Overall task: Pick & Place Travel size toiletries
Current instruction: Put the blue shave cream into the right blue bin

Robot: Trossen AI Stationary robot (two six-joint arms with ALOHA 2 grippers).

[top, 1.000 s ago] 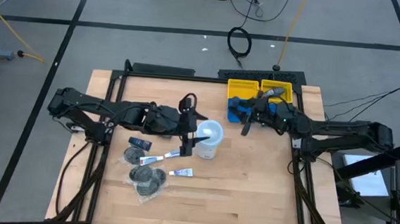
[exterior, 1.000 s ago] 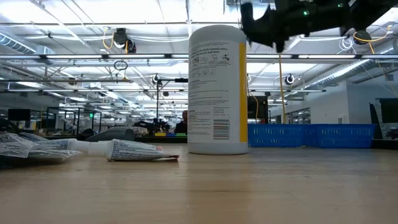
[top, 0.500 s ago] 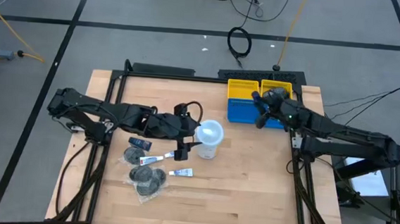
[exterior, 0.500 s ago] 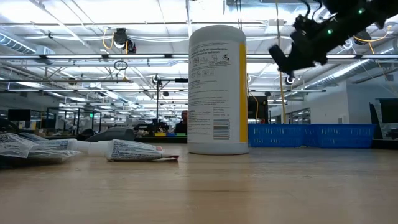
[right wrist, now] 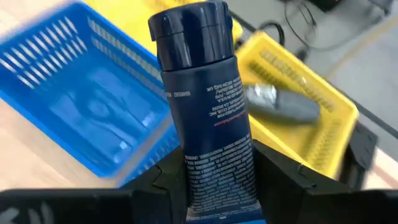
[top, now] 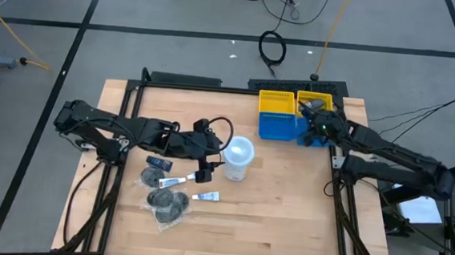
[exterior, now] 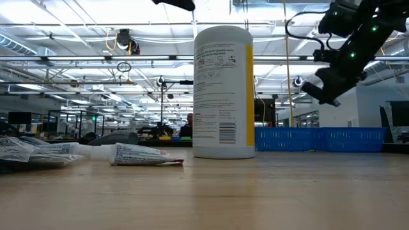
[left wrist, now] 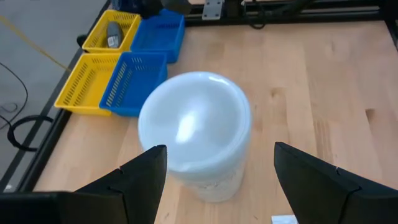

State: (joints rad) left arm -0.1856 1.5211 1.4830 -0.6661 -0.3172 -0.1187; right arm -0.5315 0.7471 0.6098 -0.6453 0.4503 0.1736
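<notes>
Blue tube [right wrist: 211,118] was clamped in right gripper [right wrist: 214,180] over bins [top: 279,125], seemingly; left gripper [left wrist: 214,171] gaped empty by tub [left wrist: 196,134].

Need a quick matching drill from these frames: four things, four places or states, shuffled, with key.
Things:
1. dark blue bottle
2. grey bottle
3. white tub
4. left gripper

Places or states:
A. lying in a yellow bin
B. open, with the tub beyond its fingers
C. held in the right gripper
D. standing upright mid-table

Pairs: 1-C, 2-A, 3-D, 4-B
</notes>
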